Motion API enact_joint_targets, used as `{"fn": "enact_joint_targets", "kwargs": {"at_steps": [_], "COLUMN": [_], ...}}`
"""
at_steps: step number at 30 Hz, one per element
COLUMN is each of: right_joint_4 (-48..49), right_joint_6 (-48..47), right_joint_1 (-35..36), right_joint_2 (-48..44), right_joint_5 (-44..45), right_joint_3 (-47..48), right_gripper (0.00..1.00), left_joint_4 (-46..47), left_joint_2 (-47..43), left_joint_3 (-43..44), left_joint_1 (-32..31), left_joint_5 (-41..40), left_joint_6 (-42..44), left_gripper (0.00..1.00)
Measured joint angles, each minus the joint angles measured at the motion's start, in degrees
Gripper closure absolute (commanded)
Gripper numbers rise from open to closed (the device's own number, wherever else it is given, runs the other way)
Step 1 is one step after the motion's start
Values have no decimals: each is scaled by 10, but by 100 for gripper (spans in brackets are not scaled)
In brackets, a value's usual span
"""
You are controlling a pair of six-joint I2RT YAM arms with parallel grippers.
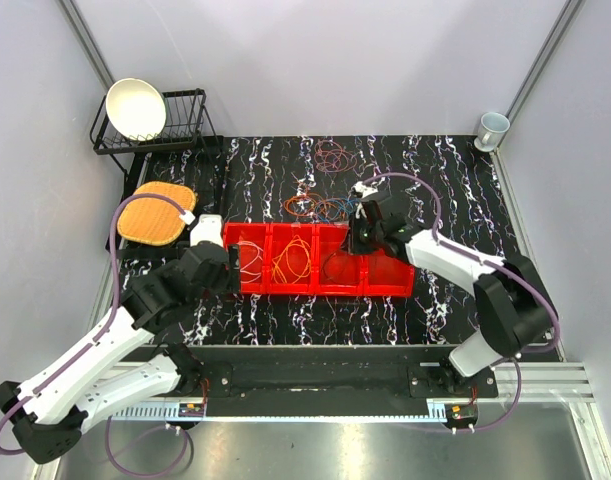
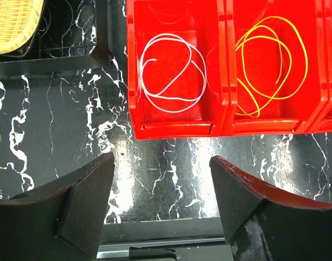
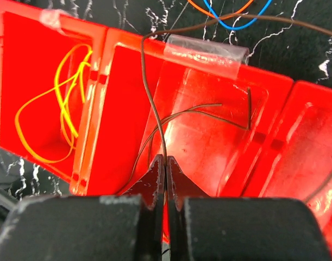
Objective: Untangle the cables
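Observation:
A row of red bins (image 1: 315, 262) lies across the middle of the table. The leftmost bin holds a white cable (image 2: 171, 73) and the one beside it a yellow cable (image 2: 271, 65). My right gripper (image 3: 166, 157) hangs over the third bin, shut on a thin brown cable (image 3: 144, 70). That cable loops in the bin and trails over its far wall. Behind the bins lies a tangle of orange and blue cables (image 1: 320, 207), with a reddish coil (image 1: 332, 155) farther back. My left gripper (image 2: 162, 157) is open and holds nothing, over the table in front of the white cable's bin.
A black dish rack with a white bowl (image 1: 137, 108) stands at the back left. A woven yellow basket (image 1: 157, 212) sits just in front of it. A white cup (image 1: 492, 127) is at the back right corner. Grey walls close in both sides.

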Motion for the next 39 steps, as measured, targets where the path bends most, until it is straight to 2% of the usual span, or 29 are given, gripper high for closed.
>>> {"fn": "enact_joint_targets", "kwargs": {"at_steps": [6, 9, 10, 12, 14, 17, 20, 24, 27, 30, 35, 39], "right_joint_4": [-27, -47, -57, -81, -103, -137, -172, -209, -238, -256, -263, -254], "right_joint_6": [-7, -13, -15, -19, -24, -31, -33, -27, -13, 9, 35, 46], "right_joint_1": [8, 13, 14, 16, 16, 16, 16, 17, 16, 9, -31, -89], "right_joint_2": [54, 65, 67, 68, 67, 53, 25, -13, -33, -47, -48, -37], "right_joint_5": [12, 16, 17, 25, 31, 40, 54, 98, 129, 140, 139, 101], "right_joint_3": [50, 71, 80, 97, 116, 141, 168, 185, 184, 173, 138, 116], "right_gripper": [100, 90, 78, 63, 44, 32, 28, 16, 13, 14, 24, 32], "left_joint_4": [0, 0, 0, 0, 0, 0, 0, 0, 0, 0, 0, 0], "left_joint_2": [4, 4, 4, 4, 4, 5, 4, 4, 3, 3, 2, 2], "left_joint_3": [0, 0, 0, 0, 0, 0, 0, 0, 0, 0, 0, 0], "left_joint_1": [0, 0, 0, 0, 0, 0, 0, 0, 0, 0, 0, 0], "left_joint_5": [0, 0, 0, 0, 0, 0, 0, 0, 0, 0, 0, 0], "left_joint_6": [0, 0, 0, 0, 0, 0, 0, 0, 0, 0, 0, 0], "left_gripper": [26, 26, 26, 26, 26, 26, 26, 26, 26, 26, 26, 26]}}
